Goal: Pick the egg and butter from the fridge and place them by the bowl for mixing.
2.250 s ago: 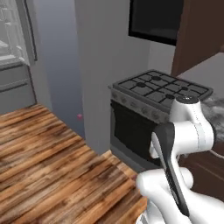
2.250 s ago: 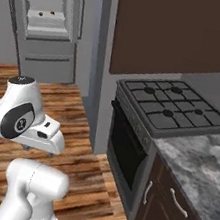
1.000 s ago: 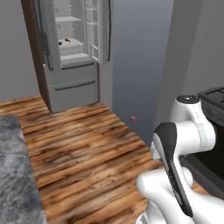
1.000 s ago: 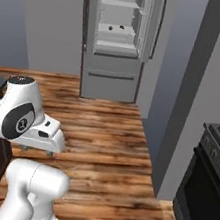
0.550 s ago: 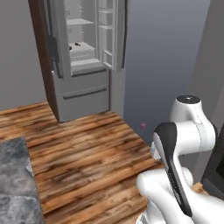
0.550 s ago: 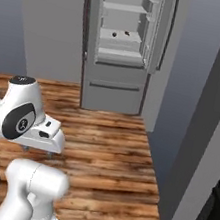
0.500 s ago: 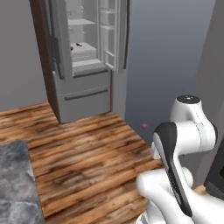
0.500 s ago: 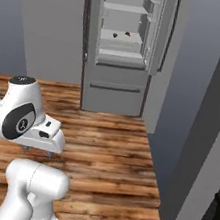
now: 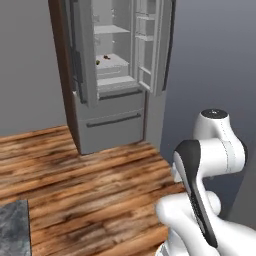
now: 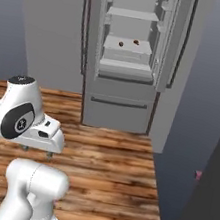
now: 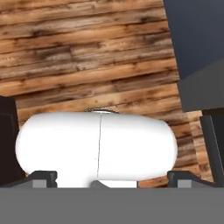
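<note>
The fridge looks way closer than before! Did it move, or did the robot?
The robot drove. Its base turned away from the stove and rolled toward the fridge, so the whole view shifted. The fridge stayed put, doors open, small things on its shelf. The arm kept its folded pose, and the hand stayed open, holding nothing.

The fridge (image 9: pixel 112 125) has a plain grey matt skin like brushed metal, with smooth white plastic-looking shelves (image 10: pixel 128 45) inside. The floor (image 9: pixel 85 185) is wood planking, brown and strongly grained, with a faint sheen. A grey mottled stone-like counter (image 9: pixel 12 235) shows at the corner. The walls (image 9: pixel 210 60) are flat, matt grey.
</note>
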Tool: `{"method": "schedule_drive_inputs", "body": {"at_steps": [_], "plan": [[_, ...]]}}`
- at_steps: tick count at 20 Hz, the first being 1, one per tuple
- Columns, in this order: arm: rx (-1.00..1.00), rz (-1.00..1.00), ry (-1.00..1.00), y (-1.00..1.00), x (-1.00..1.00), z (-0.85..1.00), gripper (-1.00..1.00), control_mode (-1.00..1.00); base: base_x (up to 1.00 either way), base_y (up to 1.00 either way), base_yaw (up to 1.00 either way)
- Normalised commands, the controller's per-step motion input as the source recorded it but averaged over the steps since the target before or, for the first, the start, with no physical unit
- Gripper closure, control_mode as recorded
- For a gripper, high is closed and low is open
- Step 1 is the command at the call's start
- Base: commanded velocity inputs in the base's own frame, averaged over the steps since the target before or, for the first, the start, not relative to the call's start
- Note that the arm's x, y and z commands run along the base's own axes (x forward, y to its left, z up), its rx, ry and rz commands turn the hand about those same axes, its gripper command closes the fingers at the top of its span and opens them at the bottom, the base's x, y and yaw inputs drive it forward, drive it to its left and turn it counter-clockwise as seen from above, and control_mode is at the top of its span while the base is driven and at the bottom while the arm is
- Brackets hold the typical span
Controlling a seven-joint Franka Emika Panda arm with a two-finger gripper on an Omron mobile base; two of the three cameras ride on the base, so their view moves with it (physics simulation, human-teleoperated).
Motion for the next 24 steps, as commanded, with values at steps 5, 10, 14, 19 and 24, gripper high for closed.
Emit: {"method": "schedule_drive_inputs", "body": {"at_steps": [5, 10, 14, 19, 24], "plan": [[0.0, 0.0, 0.0, 0.0, 0.0, 0.0, -1.0, 1.0, 1.0, -0.29, 0.29], [0.0, 0.0, 0.0, 0.0, 0.0, 0.0, -1.0, 1.0, 0.95, -0.13, 0.13], [0.0, 0.0, 0.0, 0.0, 0.0, 0.0, -1.0, 1.0, 0.97, -0.17, 0.0], [0.0, 0.0, 0.0, 0.0, 0.0, 0.0, -1.0, 1.0, 0.8, -0.52, 0.0], [0.0, 0.0, 0.0, 0.0, 0.0, 0.0, -1.0, 1.0, 0.69, -0.25, 0.0]]}}
